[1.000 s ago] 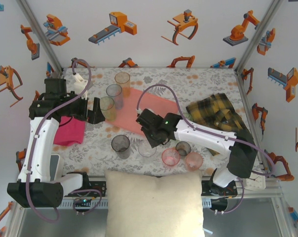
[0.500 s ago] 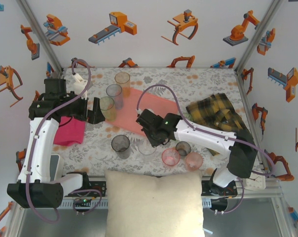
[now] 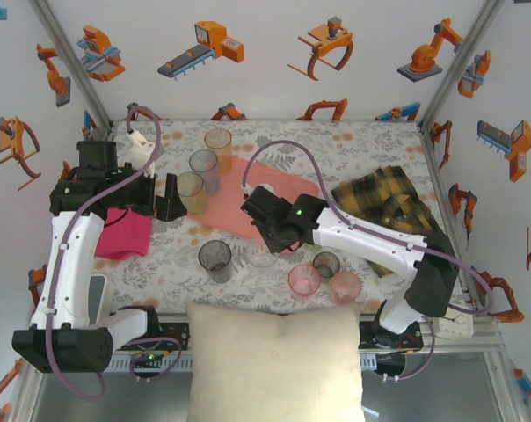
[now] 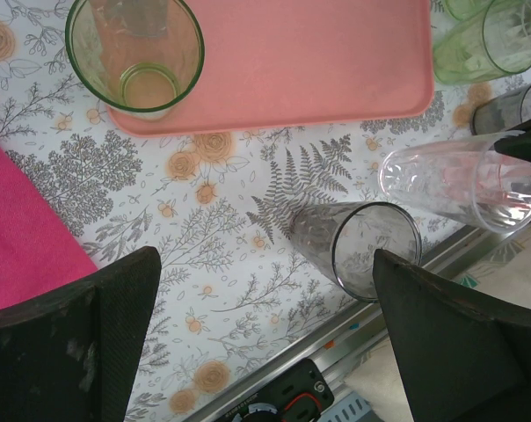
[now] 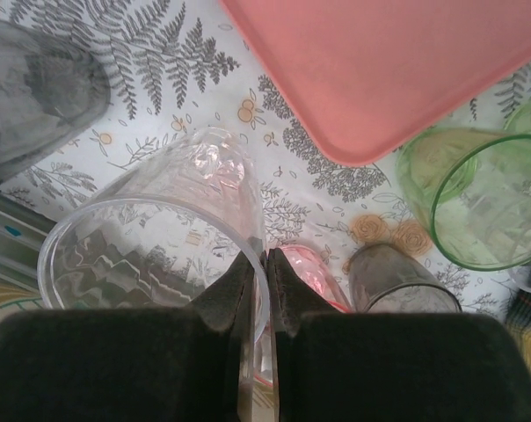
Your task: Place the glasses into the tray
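My right gripper (image 5: 265, 264) is shut on the rim of a clear glass (image 5: 151, 246), one finger inside and one outside; the glass tilts just above the table (image 3: 264, 256), near the front edge of the salmon-pink tray (image 3: 248, 198). A green glass (image 4: 134, 53) stands at the tray's left corner. My left gripper (image 4: 265, 352) hangs open beside it, holding nothing. A smoky grey glass (image 3: 215, 256) stands left of the clear one. Two pink glasses (image 3: 304, 280) and a dark grey one (image 3: 326, 263) stand to its right. An amber glass (image 3: 218, 139) and a bluish one (image 3: 203, 163) stand at the back.
A magenta cloth (image 3: 125, 233) lies under the left arm. A yellow-black plaid cloth (image 3: 384, 198) lies at the right. A cream cushion (image 3: 274, 352) covers the table's near edge between the arm bases. The tray's middle (image 5: 397, 61) is bare.
The right gripper has closed on the clear glass's rim and shifted slightly toward the tray with it. The left arm has stayed still.
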Robot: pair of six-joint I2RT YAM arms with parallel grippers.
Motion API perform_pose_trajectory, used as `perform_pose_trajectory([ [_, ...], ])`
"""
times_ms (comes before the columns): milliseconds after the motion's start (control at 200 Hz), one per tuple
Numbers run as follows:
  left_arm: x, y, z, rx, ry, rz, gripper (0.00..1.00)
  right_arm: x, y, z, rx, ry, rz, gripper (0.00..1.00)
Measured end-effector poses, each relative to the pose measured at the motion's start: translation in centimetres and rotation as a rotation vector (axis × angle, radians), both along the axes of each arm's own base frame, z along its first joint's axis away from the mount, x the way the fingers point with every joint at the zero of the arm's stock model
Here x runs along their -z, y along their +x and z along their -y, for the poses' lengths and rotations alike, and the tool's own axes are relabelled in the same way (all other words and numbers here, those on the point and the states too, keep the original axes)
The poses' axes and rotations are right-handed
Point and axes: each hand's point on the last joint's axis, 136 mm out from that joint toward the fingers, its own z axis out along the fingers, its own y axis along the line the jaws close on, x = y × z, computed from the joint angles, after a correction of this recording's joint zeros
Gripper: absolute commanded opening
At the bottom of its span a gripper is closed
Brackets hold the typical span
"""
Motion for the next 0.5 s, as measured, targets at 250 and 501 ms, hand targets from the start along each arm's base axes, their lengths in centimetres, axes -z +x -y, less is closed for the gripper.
perform_pose_trajectory([
  [250,-0.3,0.1,-0.3,-0.017,-0.019,-0.002,0.99,-3.3,2.2,0.2,0.028,0.047,0.049,0.12],
  [501,-1.0,0.4,-0.5,-0.025,-0.022,0.017,0.99,-8.3,7.4,1.4,0.114,0.130,0.128,0.12],
])
